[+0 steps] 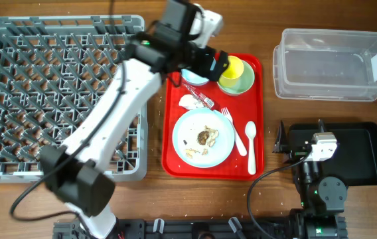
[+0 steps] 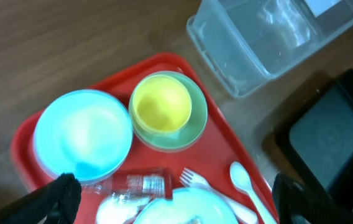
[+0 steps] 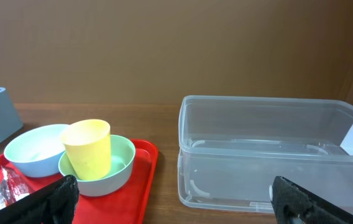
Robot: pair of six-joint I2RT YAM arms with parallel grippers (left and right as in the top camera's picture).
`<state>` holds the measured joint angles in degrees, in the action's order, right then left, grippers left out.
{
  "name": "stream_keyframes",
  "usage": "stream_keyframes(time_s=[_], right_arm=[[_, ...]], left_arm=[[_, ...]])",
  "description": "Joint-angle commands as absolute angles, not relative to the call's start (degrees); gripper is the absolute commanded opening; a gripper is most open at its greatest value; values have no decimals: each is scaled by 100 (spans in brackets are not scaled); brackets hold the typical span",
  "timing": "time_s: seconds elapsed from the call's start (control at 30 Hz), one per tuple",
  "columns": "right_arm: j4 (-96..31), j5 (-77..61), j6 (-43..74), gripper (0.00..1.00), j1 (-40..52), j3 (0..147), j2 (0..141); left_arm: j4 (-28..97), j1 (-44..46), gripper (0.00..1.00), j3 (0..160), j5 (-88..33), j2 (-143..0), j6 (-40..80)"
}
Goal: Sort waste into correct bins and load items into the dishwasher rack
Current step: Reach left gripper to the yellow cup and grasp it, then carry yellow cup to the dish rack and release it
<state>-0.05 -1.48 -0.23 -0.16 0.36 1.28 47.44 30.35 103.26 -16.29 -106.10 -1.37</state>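
Note:
My left gripper (image 1: 210,64) (image 2: 178,200) is open and empty, hovering over the back of the red serving tray (image 1: 258,106). Below it, the yellow cup (image 2: 161,104) stands in the pale green bowl (image 2: 192,134), beside the light blue bowl (image 2: 83,134). The red wrapper (image 2: 142,183) and white tissue (image 2: 117,208) lie by the blue plate (image 1: 204,137), which holds food scraps (image 1: 205,137). The fork (image 1: 233,133) and spoon (image 1: 251,143) lie to the plate's right. My right gripper (image 1: 300,133) (image 3: 176,199) is open and empty over the black tray (image 1: 358,153).
The grey rack (image 1: 62,99) fills the left side and holds nothing. The clear tub (image 1: 331,63) (image 3: 276,155) stands at the back right, behind the black tray. My left arm crosses over the rack's right edge.

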Motion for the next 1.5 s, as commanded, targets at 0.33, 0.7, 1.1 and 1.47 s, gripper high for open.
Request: stream_keyframes(time_s=[0.33, 0.7, 1.1, 1.47], right_arm=[[12, -222, 38, 100, -12, 32, 97], [12, -222, 36, 100, -12, 32, 97], [12, -222, 38, 100, -12, 32, 97], [12, -222, 38, 100, -12, 30, 97]], left_arm=[[3000, 4235, 69, 10457, 108, -12217, -974], [2912, 4254, 57, 10412, 51, -12748, -701], [2587, 4237, 4, 10431, 58, -12717, -657], [3503, 624, 4, 10425, -3778, -10481, 3052]])
